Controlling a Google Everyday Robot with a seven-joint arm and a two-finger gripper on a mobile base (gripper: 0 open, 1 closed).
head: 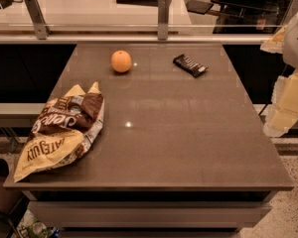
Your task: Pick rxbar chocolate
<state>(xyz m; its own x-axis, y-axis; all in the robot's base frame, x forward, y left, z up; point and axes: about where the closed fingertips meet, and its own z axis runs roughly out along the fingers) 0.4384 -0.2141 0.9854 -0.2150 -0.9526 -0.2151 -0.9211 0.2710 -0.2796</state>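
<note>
The rxbar chocolate (190, 65) is a small flat bar in a black wrapper with pale lettering. It lies flat at the back right of the brown table (188, 133), at an angle. My gripper (282, 117) hangs at the right edge of the view, just off the table's right side, nearer to me than the bar and well apart from it. It holds nothing that I can see.
A round orange (121, 61) sits at the back, left of the bar. A large brown-and-yellow snack bag (62, 129) lies at the table's front left corner. A glass barrier with metal posts (163, 17) runs behind the table's far edge.
</note>
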